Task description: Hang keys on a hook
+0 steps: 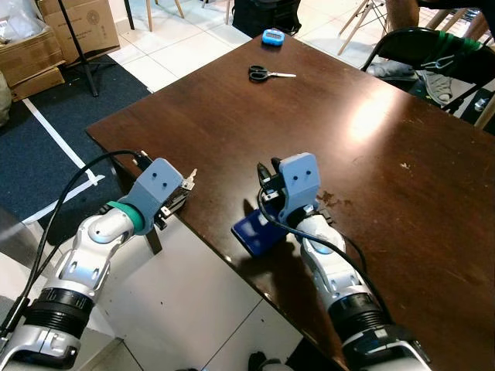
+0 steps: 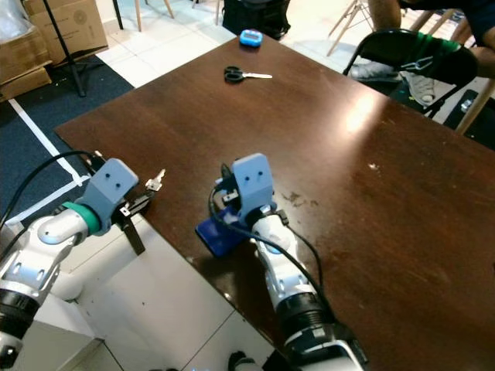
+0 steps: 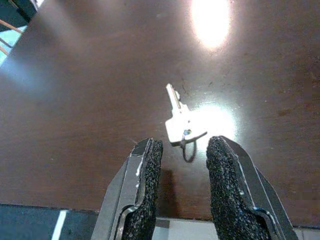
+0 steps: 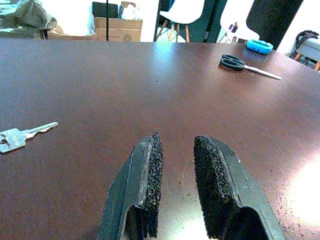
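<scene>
Near the lower left table (image 1: 348,116) edge, your left gripper (image 3: 182,172) hangs open just short of the key (image 3: 178,121); ease forward, close on its head.

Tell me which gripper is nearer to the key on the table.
Left. The left gripper sits at the table edge, fingers open with the key just ahead of them. The right gripper rests farther along the table, the key off to its side.
</scene>
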